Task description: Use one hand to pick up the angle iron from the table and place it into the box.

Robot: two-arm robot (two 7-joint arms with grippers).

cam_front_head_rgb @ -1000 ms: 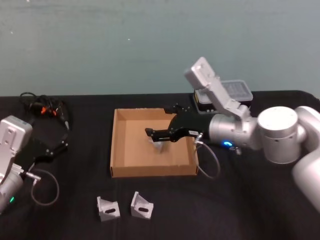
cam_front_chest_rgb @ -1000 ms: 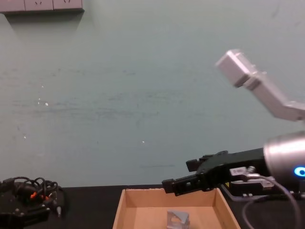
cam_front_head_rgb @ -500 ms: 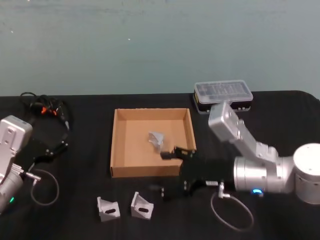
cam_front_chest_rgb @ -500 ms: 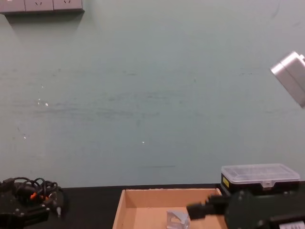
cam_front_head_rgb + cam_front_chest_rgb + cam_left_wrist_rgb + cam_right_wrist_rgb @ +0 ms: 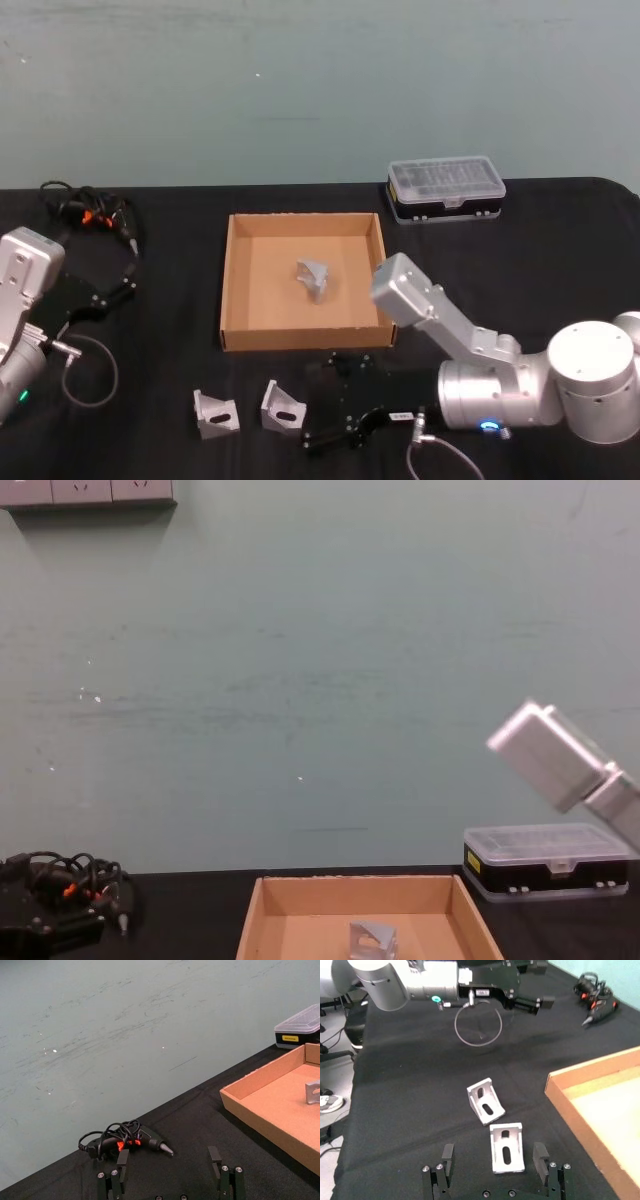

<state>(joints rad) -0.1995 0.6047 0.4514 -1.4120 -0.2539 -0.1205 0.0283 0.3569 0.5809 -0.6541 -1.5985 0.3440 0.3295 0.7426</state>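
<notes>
Three angle irons are on view, one in the box and two outside it.

Head view: the boxed angle iron [image 5: 313, 279] lies near the middle of the box [image 5: 229, 290]. A left-hand angle iron [image 5: 217, 415] and a right-hand angle iron [image 5: 284, 408] sit close together on the table [image 5: 150, 380], just in front of the box. The right gripper [image 5: 322, 402] is low over the table just beside the right-hand angle iron, its fingers pointing toward it. The left arm [image 5: 25, 290] is parked at the table's left side.

Assessment: the step in hand is the approach for another pick. The next move calls for lowering until the fingers straddle the piece, closing squarely on it, then lifting clear of the box's near wall.

Right wrist view: the right gripper is spread wide and holds nothing. The right-hand angle iron lies slotted face up between the two fingers, clear of both. The left-hand angle iron lies just beyond it.

Left wrist view: the left gripper [image 5: 168, 1157] is also spread and empty, apart from the box.

Chest view: the boxed angle iron rests inside the box, with a black case [image 5: 545, 862] behind the box's right corner.
</notes>
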